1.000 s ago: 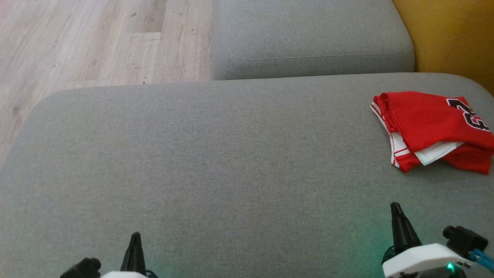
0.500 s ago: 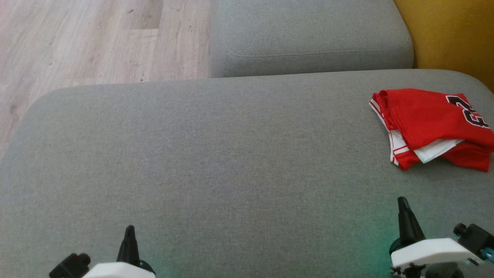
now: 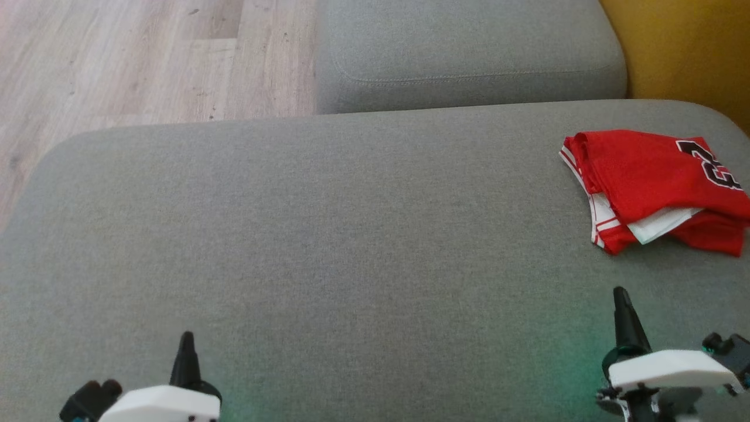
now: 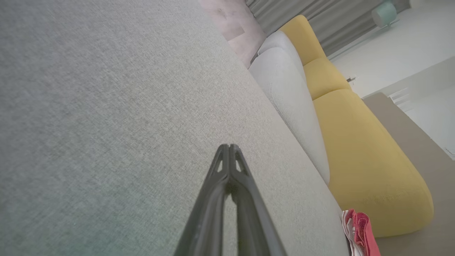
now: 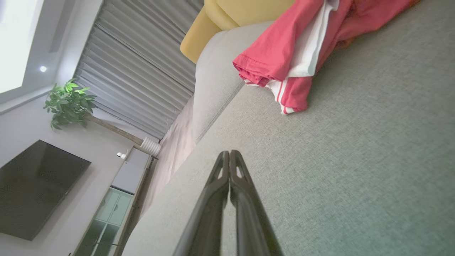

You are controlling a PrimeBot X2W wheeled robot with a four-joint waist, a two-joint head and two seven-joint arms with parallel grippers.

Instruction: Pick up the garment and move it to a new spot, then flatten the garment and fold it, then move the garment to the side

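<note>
The garment (image 3: 656,181) is a red jersey with white trim and black numbers, folded in a small pile at the right edge of the grey sofa cushion (image 3: 328,246). In the right wrist view the garment (image 5: 298,49) lies ahead and to the right of my fingers. A sliver of the garment (image 4: 359,231) shows at the lower right of the left wrist view. My right gripper (image 3: 620,291) is shut and empty, a short way in front of the pile. At the lower left my left gripper (image 3: 187,335) is shut and empty, far from the garment. Both pairs of fingertips (image 4: 229,146) (image 5: 229,153) are pressed together.
A second grey cushion (image 3: 469,53) sits behind the main one. A yellow sofa part (image 3: 685,53) rises at the back right. Wooden floor (image 3: 129,64) lies beyond the cushion's left and far edge. The right wrist view shows a plant (image 5: 67,105) and a dark screen (image 5: 35,188).
The head view has shifted slightly, so the cushion and garment sit a little higher in it. Both grippers stay shut; the right one has edged up and right, the left a little left.
</note>
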